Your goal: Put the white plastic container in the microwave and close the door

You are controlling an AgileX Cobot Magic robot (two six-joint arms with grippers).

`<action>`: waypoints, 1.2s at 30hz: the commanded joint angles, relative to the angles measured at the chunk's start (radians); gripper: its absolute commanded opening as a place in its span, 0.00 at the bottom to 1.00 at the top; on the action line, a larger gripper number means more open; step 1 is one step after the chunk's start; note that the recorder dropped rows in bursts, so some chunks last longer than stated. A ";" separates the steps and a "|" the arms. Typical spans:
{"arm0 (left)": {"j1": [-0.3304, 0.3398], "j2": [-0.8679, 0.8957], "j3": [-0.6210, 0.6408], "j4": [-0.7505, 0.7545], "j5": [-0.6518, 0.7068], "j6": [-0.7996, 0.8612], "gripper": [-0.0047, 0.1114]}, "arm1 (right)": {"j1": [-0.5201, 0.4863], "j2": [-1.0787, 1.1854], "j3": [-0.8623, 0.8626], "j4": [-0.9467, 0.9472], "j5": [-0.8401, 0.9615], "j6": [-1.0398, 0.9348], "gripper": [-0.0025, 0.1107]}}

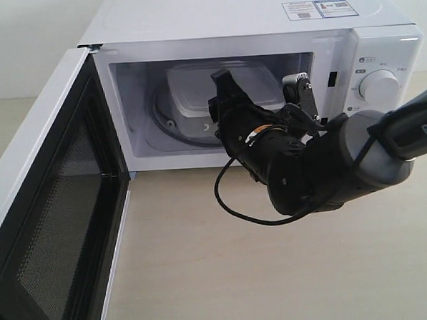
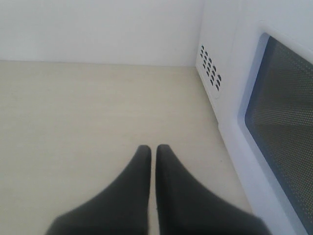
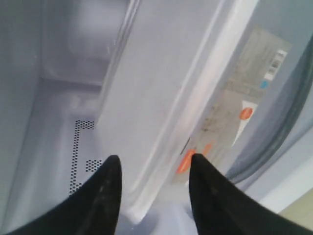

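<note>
The white microwave (image 1: 227, 16) stands at the back with its door (image 1: 51, 211) swung wide open to the left. The white plastic container (image 1: 196, 93) lies flat on the glass turntable (image 1: 170, 123) inside. My right gripper (image 1: 261, 80) reaches into the cavity mouth and is open. In the right wrist view the container (image 3: 156, 98) runs between the spread fingers of the right gripper (image 3: 153, 161), and neither finger presses on it. My left gripper (image 2: 152, 148) is shut on nothing, low over the table beside the door's outer face (image 2: 283, 112). The exterior view does not show it.
The right arm's black cable (image 1: 234, 205) loops down over the beige table in front of the microwave. Round knobs (image 1: 379, 87) sit on the panel at the right. Vent holes (image 2: 210, 68) mark the microwave's side wall near the left gripper.
</note>
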 commanded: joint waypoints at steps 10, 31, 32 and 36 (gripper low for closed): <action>-0.004 -0.003 0.004 -0.007 -0.003 0.004 0.08 | -0.001 -0.007 -0.005 -0.075 -0.010 0.000 0.39; -0.004 -0.003 0.004 -0.007 -0.003 0.004 0.08 | -0.001 -0.011 -0.005 -0.403 0.174 -0.234 0.02; -0.004 -0.003 0.004 -0.007 -0.003 0.004 0.08 | -0.001 -0.011 -0.005 -0.399 0.201 -0.293 0.02; -0.004 -0.003 0.004 -0.007 -0.003 0.004 0.08 | -0.001 -0.017 -0.005 -0.395 0.231 -0.473 0.02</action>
